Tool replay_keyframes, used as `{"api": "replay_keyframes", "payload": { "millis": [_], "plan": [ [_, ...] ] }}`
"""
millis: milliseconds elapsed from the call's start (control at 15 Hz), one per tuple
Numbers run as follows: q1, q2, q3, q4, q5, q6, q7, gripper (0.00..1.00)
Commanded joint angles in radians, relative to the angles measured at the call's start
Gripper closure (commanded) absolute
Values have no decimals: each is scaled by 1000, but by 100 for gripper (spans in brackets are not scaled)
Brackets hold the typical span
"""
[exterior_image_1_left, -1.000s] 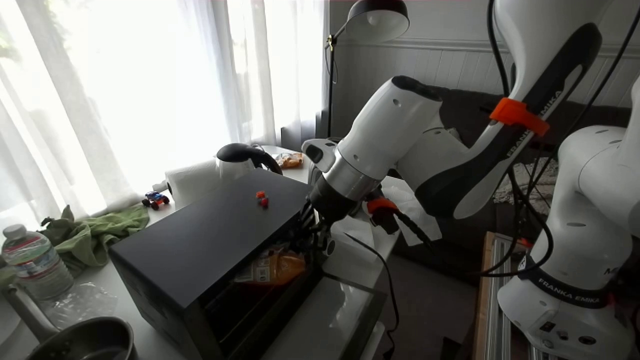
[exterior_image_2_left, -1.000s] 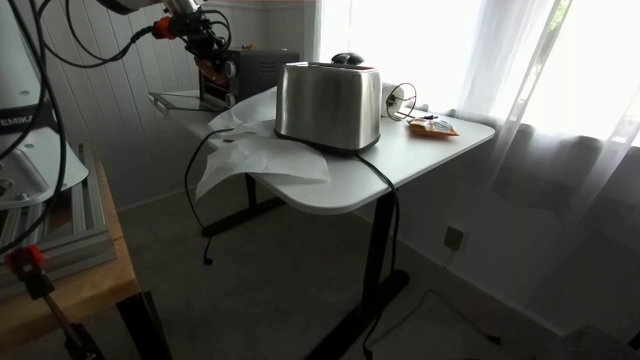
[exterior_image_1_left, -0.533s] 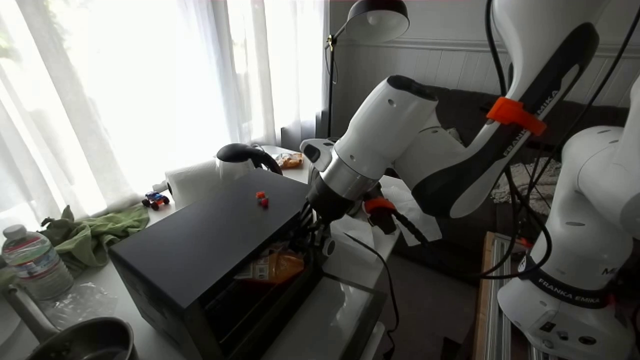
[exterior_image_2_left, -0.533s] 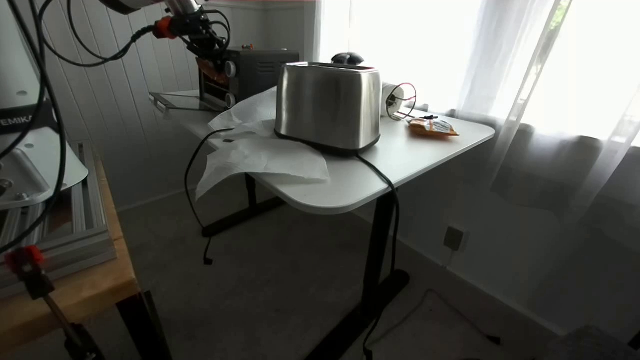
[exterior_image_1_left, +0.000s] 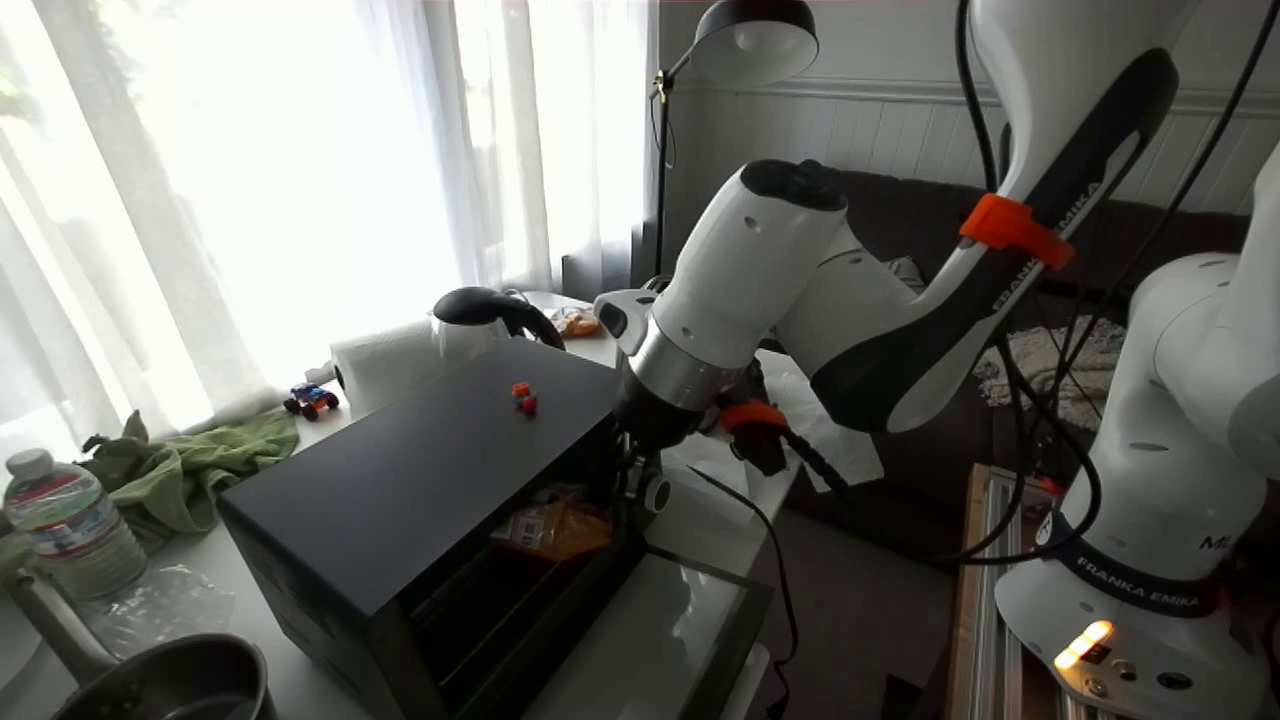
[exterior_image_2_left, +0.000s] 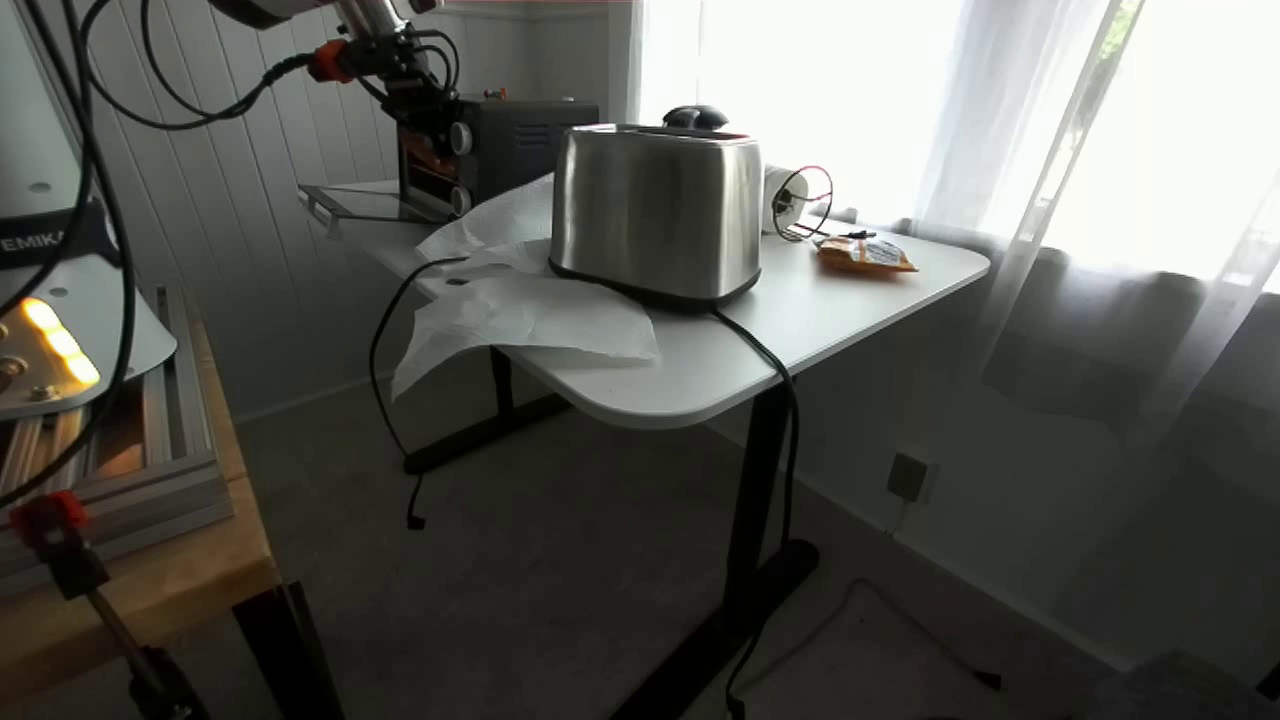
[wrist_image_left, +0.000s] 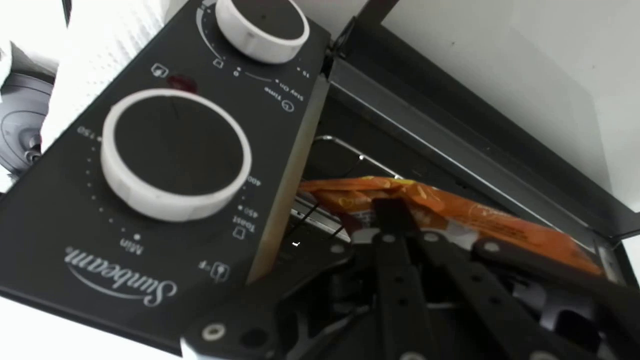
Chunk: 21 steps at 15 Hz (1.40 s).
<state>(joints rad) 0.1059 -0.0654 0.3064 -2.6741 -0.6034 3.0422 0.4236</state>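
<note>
My gripper (wrist_image_left: 392, 206) comes in from the bottom of the wrist view, its fingers together. The fingertips press against an orange snack bag (wrist_image_left: 520, 230), which creases around them; no part of it clearly shows pinched between them. The bag lies tilted in the mouth of a dark toaster oven (exterior_image_1_left: 430, 470), over the wire rack (wrist_image_left: 345, 146). In an exterior view the bag (exterior_image_1_left: 562, 528) shows inside the opening, while the fingertips are hidden by the oven's shade. Close beside the gripper is the control panel with white-rimmed knobs (wrist_image_left: 175, 150).
The oven's glass door (exterior_image_1_left: 660, 630) hangs down open. Small red toy pieces (exterior_image_1_left: 525, 398) sit on its top. A metal toaster (exterior_image_2_left: 655, 215), a kettle (exterior_image_1_left: 475, 320), a paper roll (exterior_image_1_left: 385, 365), a pan (exterior_image_1_left: 180, 680) and a bottle (exterior_image_1_left: 75, 525) stand around on the table.
My gripper has moved slightly down and toward the oven, its wrist turning. The orange bag has shifted and tilted further inside. A light on the robot's base has come on.
</note>
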Motion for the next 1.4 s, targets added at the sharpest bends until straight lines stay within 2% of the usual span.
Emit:
{"api": "replay_keyframes", "payload": {
  "millis": [0,133,400,467,667,733,867,1067,1333],
  "plan": [
    [-28,15,25,45,-103,-51,148,100],
    [-29,23,27,58,-139,-59,223,100],
    [-41,30,25,89,-284,-67,410,100],
    [-52,24,24,103,-358,-69,481,100],
    [-39,60,20,126,-441,-96,597,98],
    [-36,68,18,133,-473,-95,633,73],
    [-28,84,14,141,-518,-91,684,69],
    [-21,95,10,137,-560,-75,704,49],
    [-15,119,10,138,-559,-48,692,23]
  ]
}}
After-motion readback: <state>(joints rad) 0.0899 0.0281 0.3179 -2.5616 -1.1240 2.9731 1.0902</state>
